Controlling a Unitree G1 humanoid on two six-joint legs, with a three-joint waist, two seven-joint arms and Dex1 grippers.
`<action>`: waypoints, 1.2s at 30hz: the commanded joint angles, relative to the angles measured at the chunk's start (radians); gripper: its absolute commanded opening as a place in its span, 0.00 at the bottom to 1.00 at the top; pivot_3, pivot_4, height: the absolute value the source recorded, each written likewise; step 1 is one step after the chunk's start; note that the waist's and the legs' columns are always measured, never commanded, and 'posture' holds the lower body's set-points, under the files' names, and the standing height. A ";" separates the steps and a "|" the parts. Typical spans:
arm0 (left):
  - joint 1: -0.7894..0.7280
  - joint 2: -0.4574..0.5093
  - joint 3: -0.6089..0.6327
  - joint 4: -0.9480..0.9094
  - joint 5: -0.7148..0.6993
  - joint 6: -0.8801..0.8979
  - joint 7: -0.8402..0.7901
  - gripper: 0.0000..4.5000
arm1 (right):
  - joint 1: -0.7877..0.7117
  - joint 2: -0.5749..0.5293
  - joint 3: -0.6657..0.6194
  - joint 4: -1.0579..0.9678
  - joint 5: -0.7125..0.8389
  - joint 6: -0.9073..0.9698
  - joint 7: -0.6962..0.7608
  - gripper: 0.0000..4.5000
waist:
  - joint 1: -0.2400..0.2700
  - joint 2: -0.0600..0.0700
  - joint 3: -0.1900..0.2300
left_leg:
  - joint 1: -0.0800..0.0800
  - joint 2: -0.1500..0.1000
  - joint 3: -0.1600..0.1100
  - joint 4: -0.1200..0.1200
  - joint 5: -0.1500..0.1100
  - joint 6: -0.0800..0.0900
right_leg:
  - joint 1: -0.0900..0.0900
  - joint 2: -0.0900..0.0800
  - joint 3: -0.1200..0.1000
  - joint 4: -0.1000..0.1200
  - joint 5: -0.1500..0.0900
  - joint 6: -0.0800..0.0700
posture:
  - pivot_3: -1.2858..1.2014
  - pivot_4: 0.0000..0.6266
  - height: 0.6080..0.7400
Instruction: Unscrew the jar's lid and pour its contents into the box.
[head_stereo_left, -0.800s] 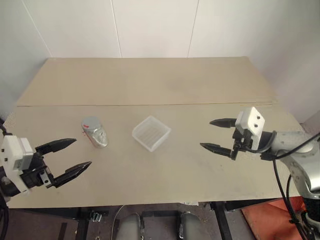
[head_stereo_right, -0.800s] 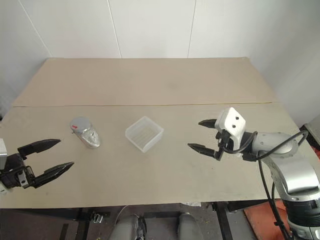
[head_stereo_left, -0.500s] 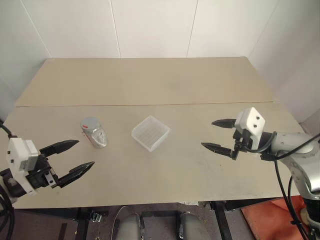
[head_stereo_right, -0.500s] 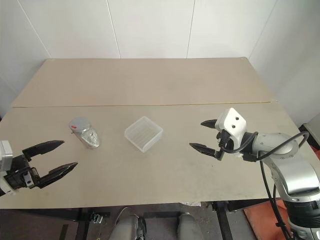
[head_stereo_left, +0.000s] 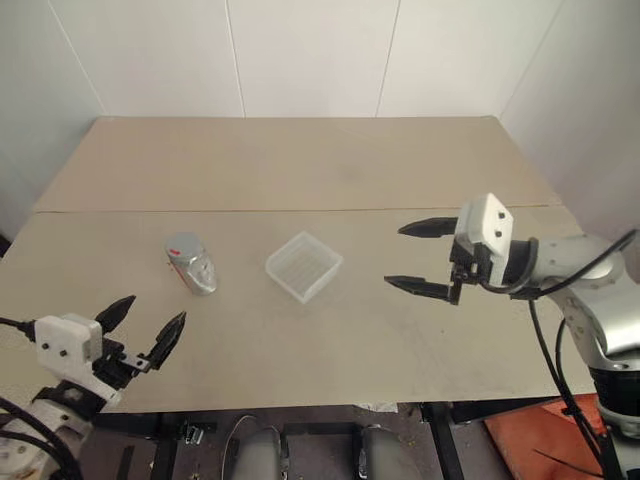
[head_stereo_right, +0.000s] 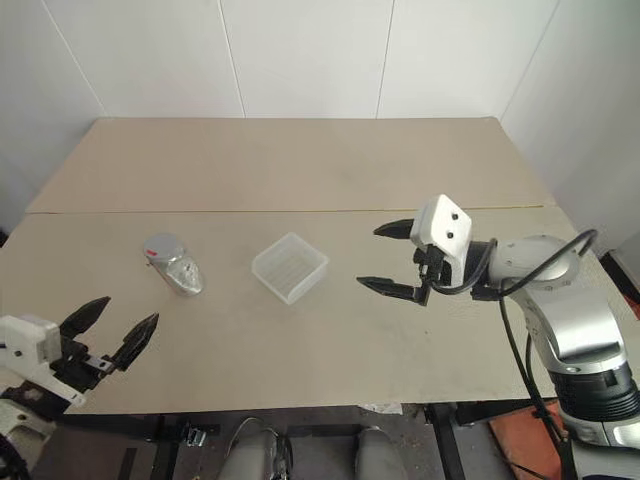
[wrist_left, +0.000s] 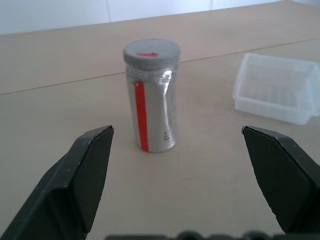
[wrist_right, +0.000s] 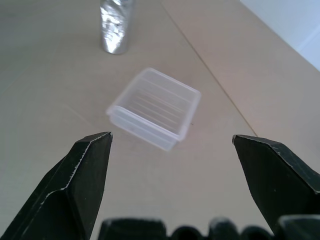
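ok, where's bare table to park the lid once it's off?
Bare patches: between the box and the open right gripper, and the whole far half of the table beyond the seam. Tightest spot is the gap between the jar and the box.

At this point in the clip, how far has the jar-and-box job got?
Nothing is done yet. The jar stands upright on the table with its lid on, and the box beside it holds nothing. In hand: both end effectors are open and clear of everything, the left end effector facing the jar, the right end effector facing the box. Left: gripping, unscrewing, pouring.
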 joint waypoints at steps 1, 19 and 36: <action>-0.062 -0.004 -0.043 0.036 0.077 -0.069 0.054 1.00 | -0.032 0.019 0.022 -0.018 -0.005 -0.042 0.012 1.00 | 0.002 0.000 0.000 | 0.000 0.000 0.000 0.000 0.000 0.000 | 0.000 0.000 0.000 0.000 0.000 0.000 | 0.52 0.24 1.00; -0.452 0.212 -0.169 0.548 0.091 -0.195 -0.206 1.00 | -0.041 0.034 0.003 -0.111 -0.008 0.004 -0.059 1.00 | 0.004 0.000 0.000 | -0.001 0.000 0.001 0.000 0.000 0.000 | -0.002 -0.001 -0.002 0.001 0.000 0.000 | 0.52 0.24 1.00; -0.684 0.165 -0.274 0.860 0.140 -0.322 -0.255 0.80 | -0.032 0.024 -0.013 -0.155 0.007 0.023 -0.073 1.00 | 0.004 0.000 0.000 | -0.002 0.000 0.001 0.000 0.000 0.000 | -0.002 0.000 -0.003 0.001 0.001 0.000 | 0.52 0.24 1.00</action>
